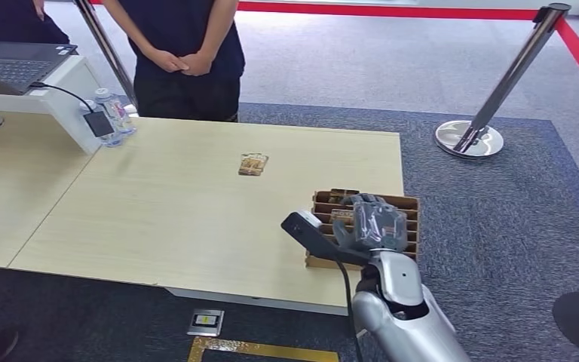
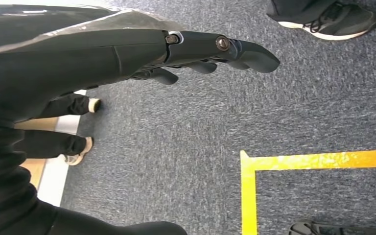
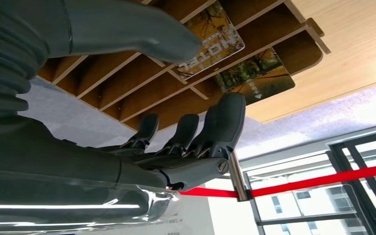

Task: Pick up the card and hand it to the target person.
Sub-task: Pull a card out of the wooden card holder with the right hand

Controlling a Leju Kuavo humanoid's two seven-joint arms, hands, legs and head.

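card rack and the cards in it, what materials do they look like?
Card rack: looks like thin plywood or fibreboard, matte brown, with flat slotted dividers and tabbed joints.
Cards: probably plastic or coated card stock, since they are thin and stiff with a glossy printed autumn photo and white lettering. I can't tell which.

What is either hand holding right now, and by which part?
Nothing held. The right hand hovers over the wooden card rack, thumb near a card but not gripping it. The left hand hangs over carpet with nothing in it.
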